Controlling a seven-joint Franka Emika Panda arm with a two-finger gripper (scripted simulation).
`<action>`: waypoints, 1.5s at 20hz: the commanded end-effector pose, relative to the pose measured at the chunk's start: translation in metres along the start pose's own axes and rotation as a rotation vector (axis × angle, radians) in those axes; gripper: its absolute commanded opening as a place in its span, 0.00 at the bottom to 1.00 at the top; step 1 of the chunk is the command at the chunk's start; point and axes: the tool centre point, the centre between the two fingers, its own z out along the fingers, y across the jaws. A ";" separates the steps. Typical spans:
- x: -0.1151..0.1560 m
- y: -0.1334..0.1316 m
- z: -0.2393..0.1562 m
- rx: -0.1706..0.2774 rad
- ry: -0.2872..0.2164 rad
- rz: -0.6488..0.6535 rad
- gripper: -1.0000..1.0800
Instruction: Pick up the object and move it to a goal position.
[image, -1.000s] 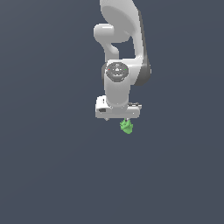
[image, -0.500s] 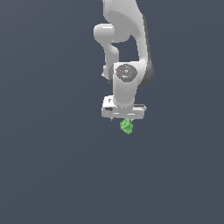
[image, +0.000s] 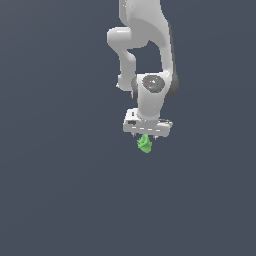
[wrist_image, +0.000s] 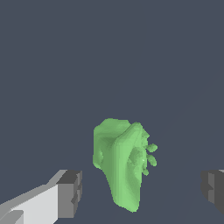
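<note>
Here, the white arm comes down from the top of the exterior view, and its gripper points straight down over a plain dark grey surface. The small bright green object, lumpy and faceted, sits directly under the gripper's white body, much narrower than that body. From this view I cannot tell whether the object rests on the surface or hangs above it.

In the wrist view the jaws stand wide apart. The object lies between the two dark grey pads, with a clear gap of bare surface on each side, so neither pad touches it. It stands closer to the pad carried on the white finger than to the other pad at the picture's edge. Small green nubs stick out from one side of the object.
</note>
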 end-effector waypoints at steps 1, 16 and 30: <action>-0.002 -0.003 0.002 0.000 0.006 0.010 0.96; -0.004 -0.003 0.039 -0.001 0.008 0.012 0.96; -0.003 -0.003 0.053 -0.001 0.009 0.013 0.00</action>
